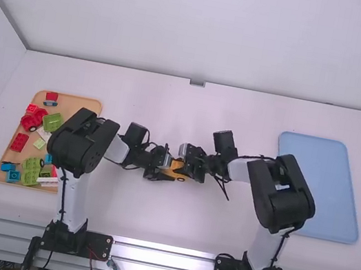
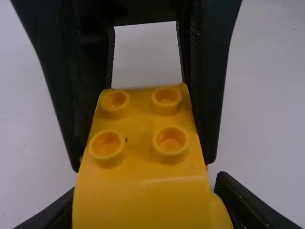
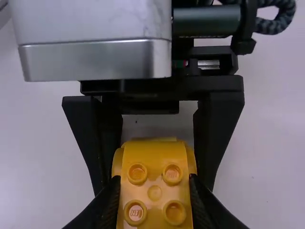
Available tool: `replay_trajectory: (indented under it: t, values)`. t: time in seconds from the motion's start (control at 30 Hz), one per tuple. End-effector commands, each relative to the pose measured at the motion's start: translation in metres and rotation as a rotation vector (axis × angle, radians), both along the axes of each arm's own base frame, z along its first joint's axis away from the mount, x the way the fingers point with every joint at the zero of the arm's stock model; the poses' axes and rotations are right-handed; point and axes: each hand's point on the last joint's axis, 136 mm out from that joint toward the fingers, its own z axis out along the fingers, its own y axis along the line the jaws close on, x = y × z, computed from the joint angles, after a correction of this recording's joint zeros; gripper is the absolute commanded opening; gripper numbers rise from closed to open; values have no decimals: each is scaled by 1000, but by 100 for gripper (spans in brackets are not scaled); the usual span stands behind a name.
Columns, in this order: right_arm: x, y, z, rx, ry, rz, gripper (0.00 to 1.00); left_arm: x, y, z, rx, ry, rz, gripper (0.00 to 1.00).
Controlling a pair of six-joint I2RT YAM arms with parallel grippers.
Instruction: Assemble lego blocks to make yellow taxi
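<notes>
Centrally, L pincer (image 1: pixel 167 172) grips yellow taxi body (image 1: pixel 178 170) | R pincer (image 1: pixel 187 171) grips opp. end | orange tray (image 1: pixel 84 103) w/ asst. blocks (image 1: pixel 52 121) on tabletop (image 1: pixel 172 224), L side

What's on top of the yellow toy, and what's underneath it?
Round studs sit on top of the yellow toy; its own body hides what's underneath.
</notes>
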Motion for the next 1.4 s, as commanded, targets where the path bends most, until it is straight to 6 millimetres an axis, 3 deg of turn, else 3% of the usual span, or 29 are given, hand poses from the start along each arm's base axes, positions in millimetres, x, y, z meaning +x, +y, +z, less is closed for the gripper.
replay_trajectory:
  t: [0.0, 0.17, 1.07, 1.37]
  values:
    - [-2, 2, -9, -22, 41, -9, 0, -2, 0, -7, 34, -7, 2, 49]
    - [-11, 2, -16, -58, 36, 19, 0, 2, -2, -5, 33, -19, 0, 47]
    - [-14, 8, -23, -102, 10, 26, 0, 7, -1, -2, 25, -9, 16, 48]
    - [-11, -1, -43, -226, -32, -24, 0, 11, -2, 0, 23, -16, 16, 47]
